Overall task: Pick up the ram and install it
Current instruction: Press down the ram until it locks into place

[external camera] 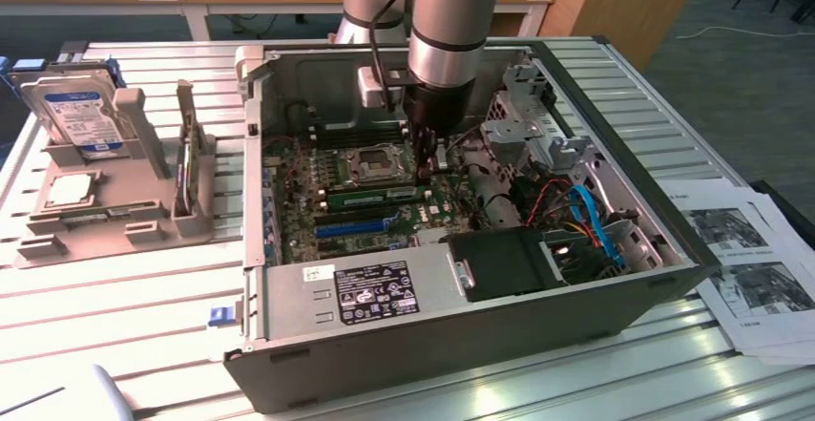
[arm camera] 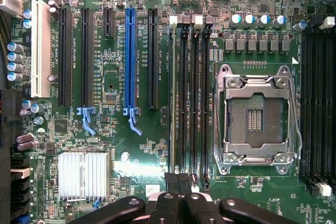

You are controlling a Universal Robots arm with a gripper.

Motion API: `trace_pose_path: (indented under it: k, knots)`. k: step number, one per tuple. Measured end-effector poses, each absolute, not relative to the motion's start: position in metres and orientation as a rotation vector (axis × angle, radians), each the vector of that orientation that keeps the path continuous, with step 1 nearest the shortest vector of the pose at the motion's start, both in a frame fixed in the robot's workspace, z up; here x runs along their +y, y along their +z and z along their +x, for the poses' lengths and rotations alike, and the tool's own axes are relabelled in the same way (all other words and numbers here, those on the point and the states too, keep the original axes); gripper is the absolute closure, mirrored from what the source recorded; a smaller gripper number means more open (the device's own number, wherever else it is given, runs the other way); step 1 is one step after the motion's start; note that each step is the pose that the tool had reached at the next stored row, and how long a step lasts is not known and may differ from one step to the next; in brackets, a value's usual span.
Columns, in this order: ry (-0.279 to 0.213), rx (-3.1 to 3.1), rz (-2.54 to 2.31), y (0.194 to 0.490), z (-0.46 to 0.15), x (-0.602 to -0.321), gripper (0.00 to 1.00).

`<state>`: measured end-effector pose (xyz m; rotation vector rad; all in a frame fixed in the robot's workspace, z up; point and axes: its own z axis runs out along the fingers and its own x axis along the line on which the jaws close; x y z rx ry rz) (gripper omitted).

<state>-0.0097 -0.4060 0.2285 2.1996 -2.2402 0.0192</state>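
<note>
1. As far as I can see from the wrist view, the jaws are pressed together with nothing between them, their dark tips hanging over the motherboard [arm camera: 136,166] at the end of the bank of memory slots.
2. The ram [arm camera: 173,95] stands on edge in the outermost slot of that bank, the one on the side of the blue slot strip [arm camera: 129,56]. I judge it seated or nearly so, not carried.
3. Its long axis runs straight away from the jaws along the slot. Its near end is just beside the tips, a shade towards the blue strip.
4. On the far side of the bank lies the open CPU socket [arm camera: 255,119].
5. In the exterior view the arm [external camera: 449,20] reaches down into the open case [external camera: 510,345], and the green stick lies close under its tip.
6. Outside the case, a hard drive [external camera: 83,115] stands in a holder on the bench [external camera: 114,297], well apart.
</note>
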Motion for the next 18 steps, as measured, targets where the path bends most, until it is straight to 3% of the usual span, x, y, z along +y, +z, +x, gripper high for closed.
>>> trace_pose_path:
  k: [18]
  knots:
    - [0.02, -2.24, 2.2, 0.2242, -0.0097, -0.4061, 0.9]
